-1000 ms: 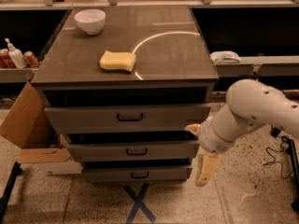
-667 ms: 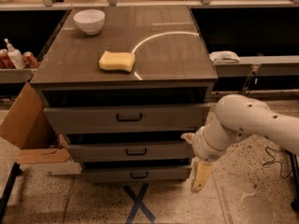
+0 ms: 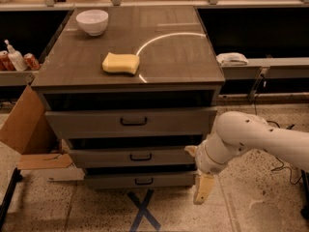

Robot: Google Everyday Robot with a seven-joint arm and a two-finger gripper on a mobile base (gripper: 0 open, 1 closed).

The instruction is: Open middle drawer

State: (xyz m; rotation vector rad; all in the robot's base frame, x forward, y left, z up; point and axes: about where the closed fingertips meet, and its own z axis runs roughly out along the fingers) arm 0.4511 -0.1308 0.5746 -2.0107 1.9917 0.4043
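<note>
Hanging tip-down off the near right corner of the grey-brown wooden cabinet (image 3: 174, 57), the tan gripper (image 3: 203, 191) on its white arm touches nothing; it is wide open. The grey-brown flat-fronted middle drawer (image 3: 101, 157) sits between the taller top drawer (image 3: 87, 123) and the slim bottom drawer (image 3: 108, 181) — left of the claw and slightly higher. Its small black bar handle (image 3: 140, 156) has its long axis left-right and is well apart from the claw, so the reach likely goes left.

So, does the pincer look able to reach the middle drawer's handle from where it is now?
Probably yes. The pincer hangs low by the cabinet's front corner, pointing down, and nothing stands between it and the handle of the middle drawer. It would need to turn toward it first.
</note>
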